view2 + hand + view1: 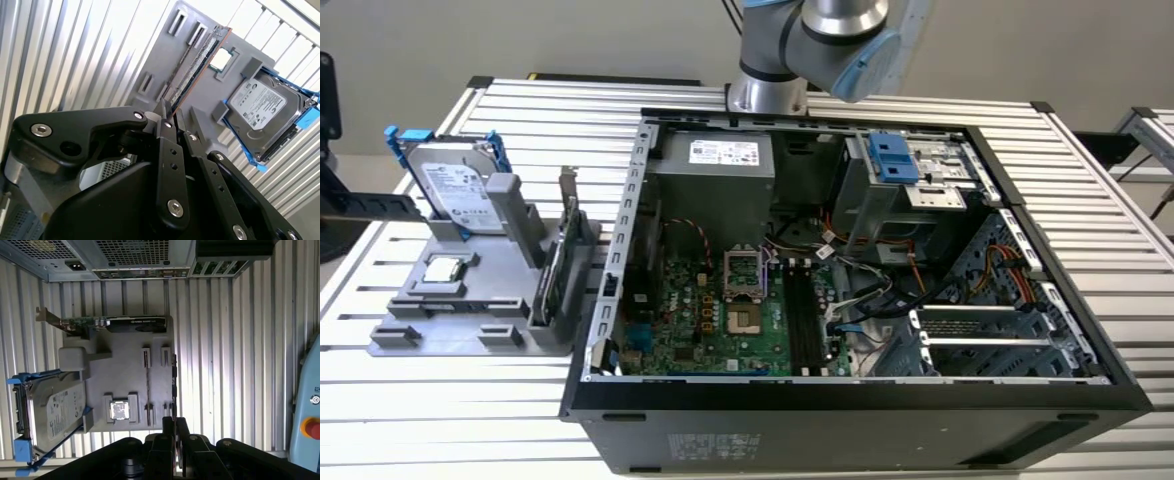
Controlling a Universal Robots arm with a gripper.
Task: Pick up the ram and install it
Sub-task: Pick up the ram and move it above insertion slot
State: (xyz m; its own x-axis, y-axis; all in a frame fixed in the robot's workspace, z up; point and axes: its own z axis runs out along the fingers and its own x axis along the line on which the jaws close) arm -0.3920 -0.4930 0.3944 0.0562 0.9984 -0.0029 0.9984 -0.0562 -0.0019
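The gripper is held with fingers drawn together, the ram clasped, near the edge of the grey tray. The ram is lifted above the tray; the pick-up is judged done, and shut fingers carrying the stick to the computer's memory slots are called for

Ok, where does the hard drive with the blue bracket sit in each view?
Exterior view: the hard drive stands at the exterior view's far left, just beyond the processor.
Second wrist view: hard drive beside the processor, in its blue bracket.
First wrist view: hard drive next to the processor.
Shared landmark: the processor.
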